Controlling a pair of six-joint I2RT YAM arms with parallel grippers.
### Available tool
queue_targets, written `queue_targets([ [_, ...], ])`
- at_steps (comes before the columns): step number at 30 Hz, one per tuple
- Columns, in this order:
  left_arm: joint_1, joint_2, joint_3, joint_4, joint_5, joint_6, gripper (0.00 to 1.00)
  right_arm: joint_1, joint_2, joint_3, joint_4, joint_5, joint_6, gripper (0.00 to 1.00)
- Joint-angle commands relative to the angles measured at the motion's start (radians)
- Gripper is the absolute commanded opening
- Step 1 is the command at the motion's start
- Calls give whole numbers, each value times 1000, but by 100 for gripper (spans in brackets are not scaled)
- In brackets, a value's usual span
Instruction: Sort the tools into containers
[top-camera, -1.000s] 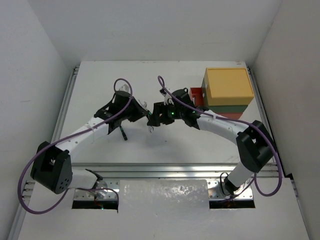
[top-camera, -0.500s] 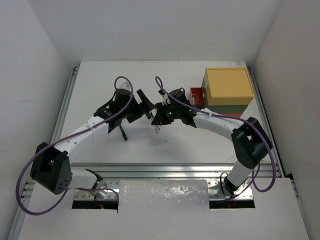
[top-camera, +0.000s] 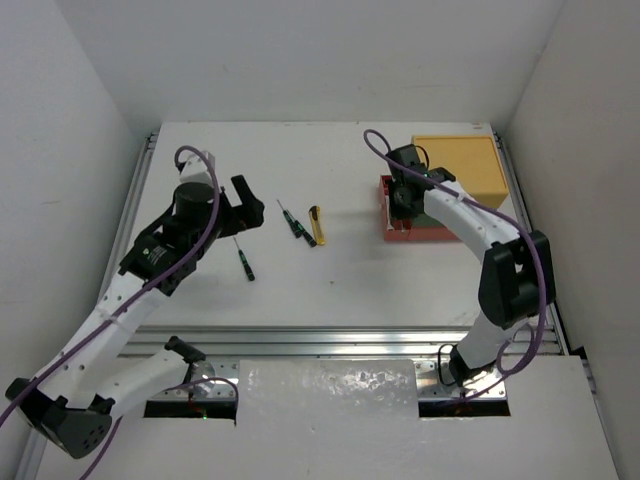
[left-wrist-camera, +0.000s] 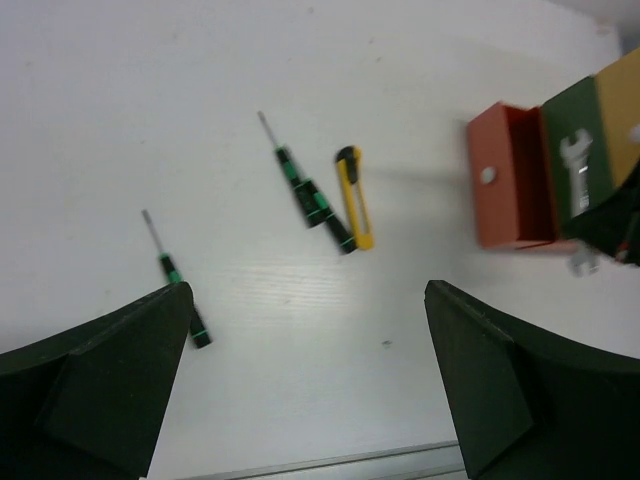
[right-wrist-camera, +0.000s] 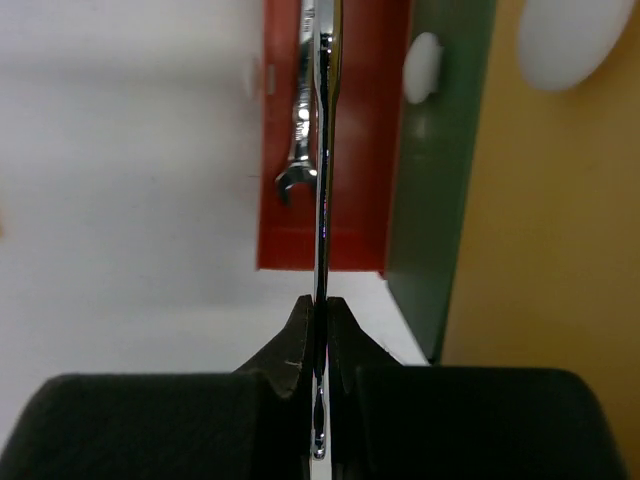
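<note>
My right gripper (right-wrist-camera: 318, 305) is shut on a silver wrench (right-wrist-camera: 322, 150), held edge-on above the pulled-out red-orange drawer (right-wrist-camera: 330, 245) of the stacked containers. A second wrench (right-wrist-camera: 300, 130) lies inside that drawer. The dark green box (right-wrist-camera: 440, 180) and the yellow box (top-camera: 460, 170) sit above it. In the top view the right gripper (top-camera: 400, 200) hangs over the red drawer (top-camera: 395, 232). My left gripper (left-wrist-camera: 310, 400) is open and empty, up over the left of the table (top-camera: 240, 200). One screwdriver (left-wrist-camera: 175, 285), two more screwdrivers (left-wrist-camera: 305, 190) and the yellow utility knife (left-wrist-camera: 355, 195) lie on the table.
White walls close in the white table (top-camera: 330, 280) on three sides. A metal rail (top-camera: 330, 338) runs along the near edge. The drawer stack stands at the back right corner.
The grippers met at mid-table. The left gripper opened and drew back to the left. The right gripper shut on the wrench and swung right, over the red drawer.
</note>
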Motion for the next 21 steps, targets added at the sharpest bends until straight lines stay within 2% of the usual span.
queue_targets([
  [1,-7,-40,-73,-60,-40,106,100,2,45,95,-46,117,-85,0],
  [5,-7,-75,-182,1,6,106,100,-24,118,167,-55,156,-86,0],
  [10,-7,-63,-187,7,38,120,100,-27,200,247,-82,148,-85,2],
  [14,-7,-67,-193,15,60,123,100,-27,227,285,-93,156,-91,21],
  [16,-7,-73,-193,18,61,124,100,-27,228,313,-110,147,-86,41],
  [17,-7,-76,-194,18,64,126,100,-26,219,316,-116,137,-85,45],
  [21,-7,-81,-196,21,72,126,100,-23,156,296,-99,101,-71,46],
])
